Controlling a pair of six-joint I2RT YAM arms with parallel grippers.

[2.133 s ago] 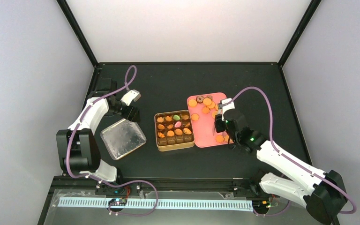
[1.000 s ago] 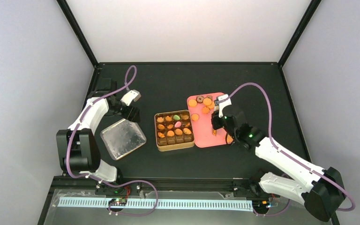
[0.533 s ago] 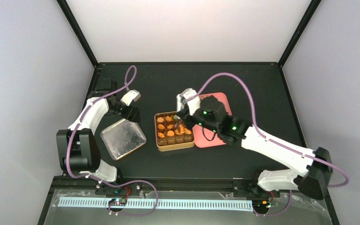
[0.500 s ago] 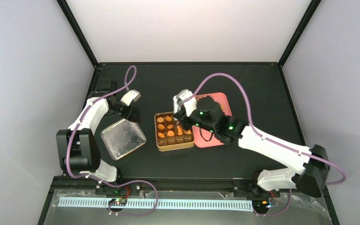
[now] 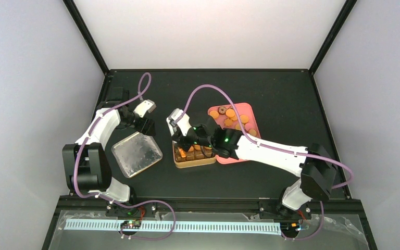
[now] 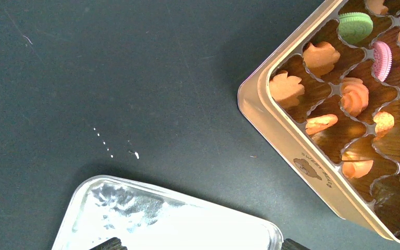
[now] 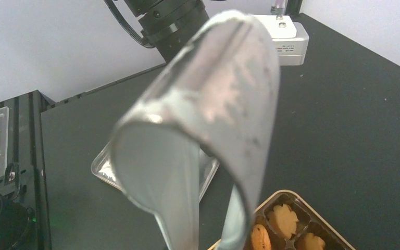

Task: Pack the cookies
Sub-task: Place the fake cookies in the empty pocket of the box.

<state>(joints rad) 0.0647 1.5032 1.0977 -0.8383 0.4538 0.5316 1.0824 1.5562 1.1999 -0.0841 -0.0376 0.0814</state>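
A brown compartmented tin (image 5: 194,162) in the middle of the table holds several cookies. In the left wrist view (image 6: 286,88) they are mostly orange, with one green (image 6: 358,26) and one pink (image 6: 381,53). More cookies (image 5: 234,117) lie on the pink tray (image 5: 233,159). My right gripper (image 5: 184,137) is shut on metal tongs (image 7: 213,120), which reach down over the tin's left side. A golden cookie (image 7: 260,237) shows beside the tongs' arm; I cannot tell whether it is pinched. My left gripper (image 6: 200,245) hangs open above the clear lid (image 6: 177,224).
The clear lid (image 5: 136,153) lies left of the tin on the black table. The right arm stretches across the pink tray. Black frame posts and grey walls close in the table at the back and sides.
My right arm has swung left with the tongs, from the pink tray to above the tin's left side. The left arm has stayed still.
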